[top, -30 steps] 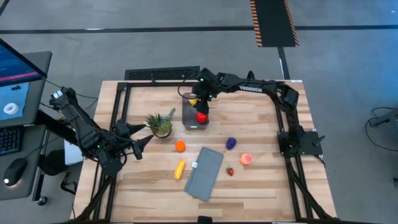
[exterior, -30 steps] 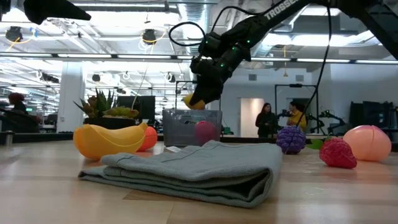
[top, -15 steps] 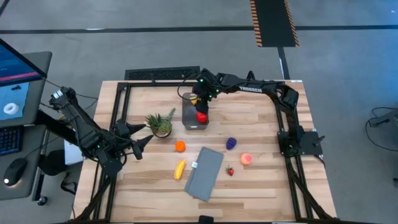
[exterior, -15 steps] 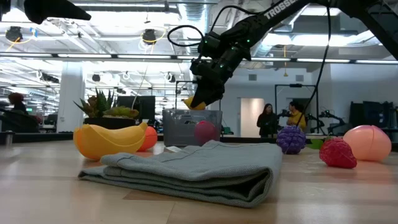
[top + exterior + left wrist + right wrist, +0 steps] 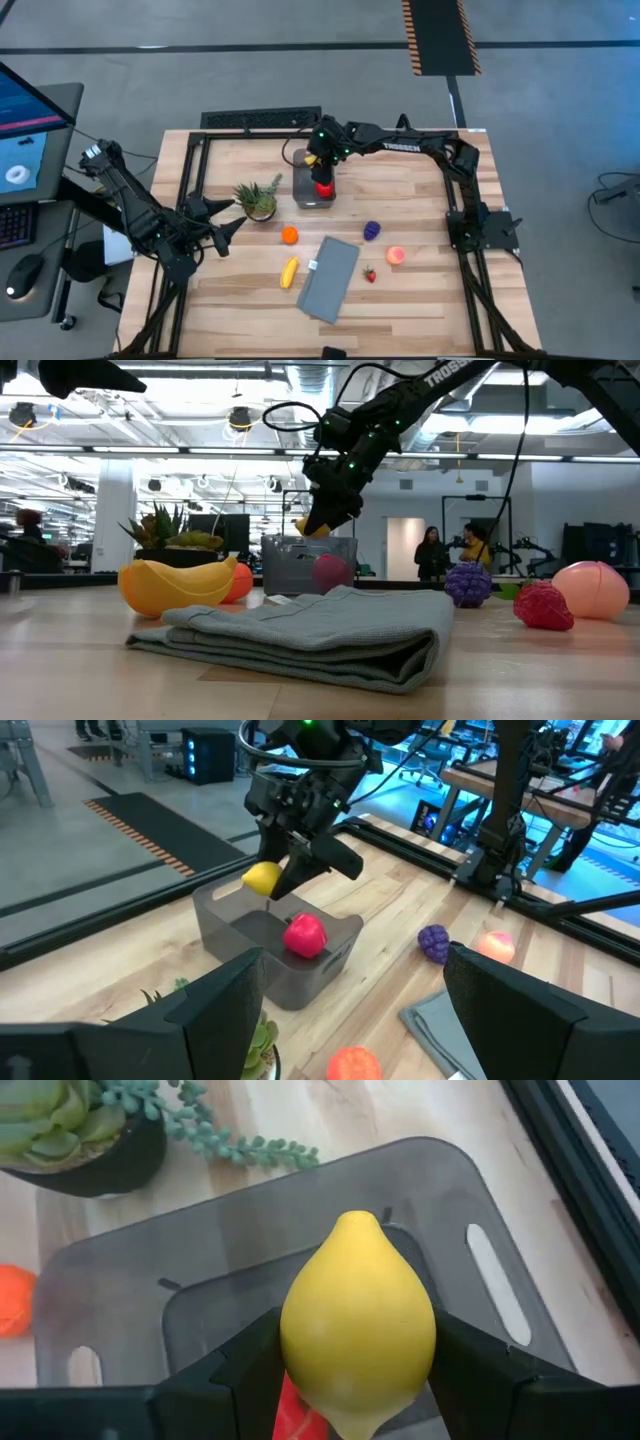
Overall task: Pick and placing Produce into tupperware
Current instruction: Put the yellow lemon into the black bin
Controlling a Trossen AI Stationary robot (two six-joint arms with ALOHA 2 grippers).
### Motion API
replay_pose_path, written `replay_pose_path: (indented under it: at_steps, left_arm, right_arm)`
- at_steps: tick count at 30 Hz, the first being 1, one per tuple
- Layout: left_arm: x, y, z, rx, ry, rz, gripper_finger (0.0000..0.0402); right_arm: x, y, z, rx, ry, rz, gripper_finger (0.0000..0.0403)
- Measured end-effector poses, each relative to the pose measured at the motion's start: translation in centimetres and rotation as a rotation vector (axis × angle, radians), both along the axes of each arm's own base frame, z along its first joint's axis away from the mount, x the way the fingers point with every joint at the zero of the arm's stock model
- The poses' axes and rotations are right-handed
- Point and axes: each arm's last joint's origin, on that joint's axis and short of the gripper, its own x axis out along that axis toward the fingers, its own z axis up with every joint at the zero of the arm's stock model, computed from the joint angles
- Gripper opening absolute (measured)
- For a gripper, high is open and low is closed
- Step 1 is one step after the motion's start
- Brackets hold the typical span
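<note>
Right gripper (image 5: 312, 160): above the tupperware's far end, near the middle of the table's far edge; jaws clamped on the lemon, one finger on each side of it.
Lemon (image 5: 358, 1318): yellow, pointed end up in the right wrist view; held in the air over the open tub, clear of its floor.
Tupperware (image 5: 303, 186): clear-grey tub with rounded corners, standing on the table (image 5: 420, 190) just short of the far edge, about midway along it.
Red fruit (image 5: 304, 935): lying inside the tupperware, at the end nearer the table's middle.
Left gripper (image 5: 238, 222): at the table's left edge, off the surface; jaws parted, holding nothing.
Potted succulent (image 5: 258, 199): spiky green leaves; just left of the tupperware, between it and the left gripper.
Orange (image 5: 289, 235): on the table, nearer the front than the potted succulent, close to the table's middle.
Banana (image 5: 289, 272): yellow; nearer the front edge than the orange, just left of the cloth.
Folded grey cloth (image 5: 329, 277): lying slantwise, centre front of the table.
Purple grapes (image 5: 372, 230): right of the cloth's far end.
Strawberry (image 5: 369, 275): small, red; just right of the cloth.
Peach (image 5: 396, 255): pink; right of the strawberry, towards the right edge.
People (image 5: 448, 552): two figures standing in the room beyond the table, seen in the low view.
</note>
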Motion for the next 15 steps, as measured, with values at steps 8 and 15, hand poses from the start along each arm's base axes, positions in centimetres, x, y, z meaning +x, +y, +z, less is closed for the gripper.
replay_pose_path:
  at_steps: [8, 15]
  left_arm:
    - [0.00, 0.00, 0.01, -0.001, 0.000, 0.000, 0.0295]
    - [-0.01, -0.02, 0.00, -0.003, 0.003, -0.003, 0.0295]
  right_arm:
    - [0.27, 0.66, -0.02, 0.008, 0.002, -0.013, 0.0235]
    - [-0.02, 0.18, -0.08, 0.021, 0.014, -0.065, 0.0235]
